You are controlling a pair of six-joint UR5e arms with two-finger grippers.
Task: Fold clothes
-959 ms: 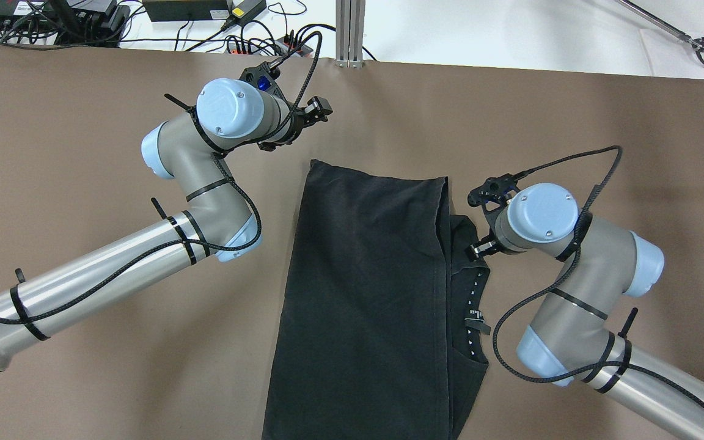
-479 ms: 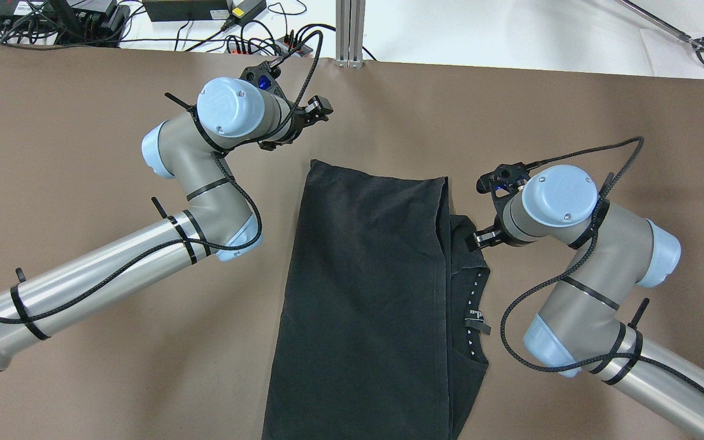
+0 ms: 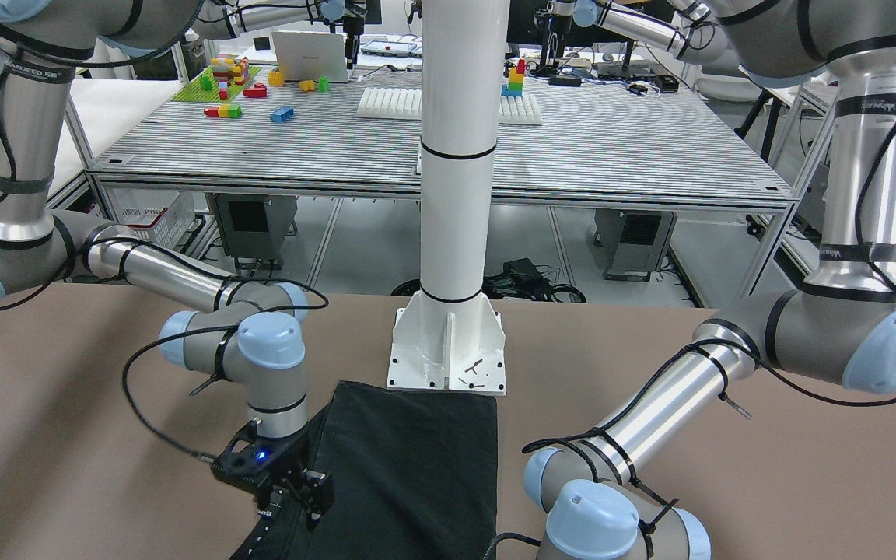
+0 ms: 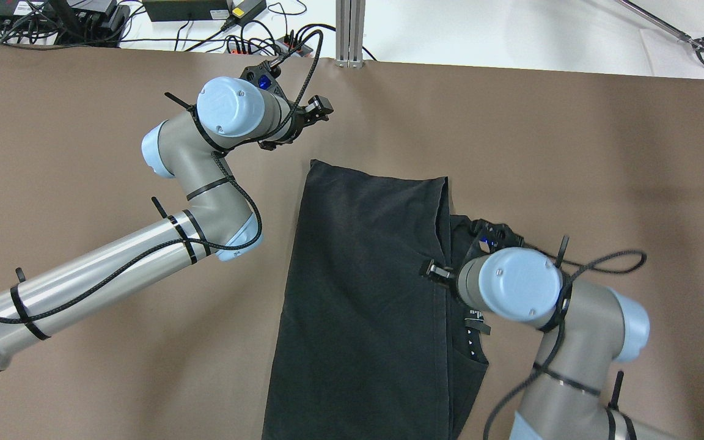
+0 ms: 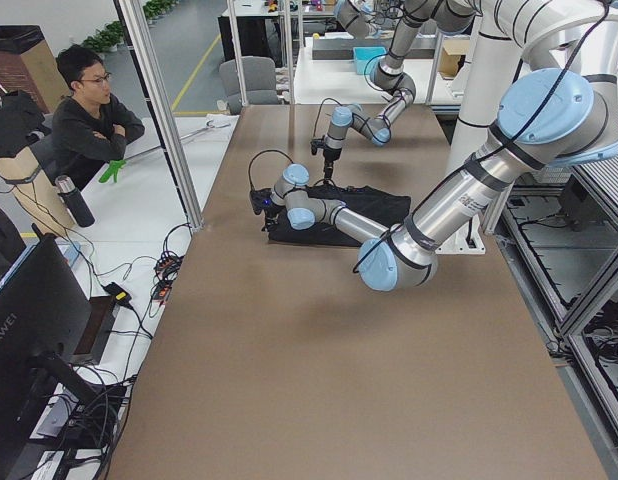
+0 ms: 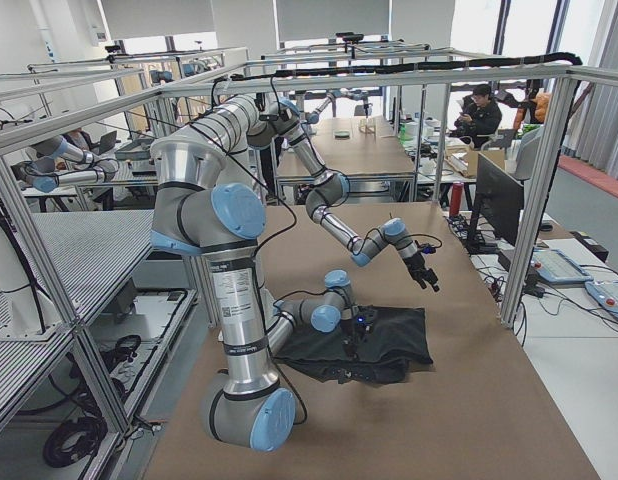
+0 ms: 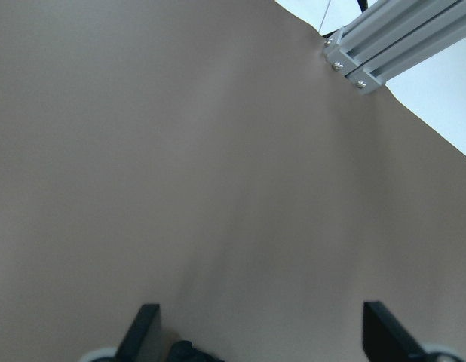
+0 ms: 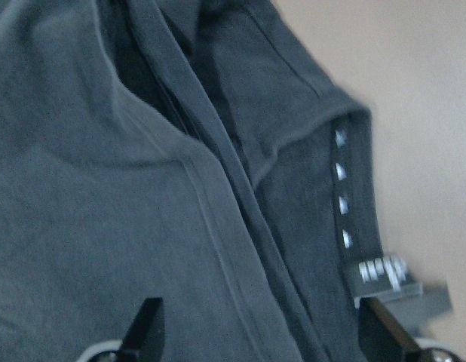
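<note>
The black garment [image 4: 364,293] is lying flat on the brown table [image 4: 572,153], folded lengthwise. Its near end is running out of the overhead view's bottom edge and its far edge is reaching well past mid-table. Along its right side a narrower under-layer is showing past the folded-over panel, carrying the neckline with a row of small white marks [image 8: 342,204] and a neck label [image 8: 384,275].

The right gripper [image 4: 436,270] is hanging over the hem of that folded-over panel, just on the far side of the label, pointing down at the cloth. Its fingers [image 8: 148,332] are standing wide apart with nothing between them; whether they are touching the fabric cannot be told.

Farther off, beyond the garment's far left corner and apart from it, the left gripper [image 4: 319,110] is hovering over bare table, its jaws likewise spread and holding nothing. Past it, at the table's far edge, an aluminium post [image 4: 350,33] is standing, with a tangle of cables [image 4: 248,40] lying beside it.
</note>
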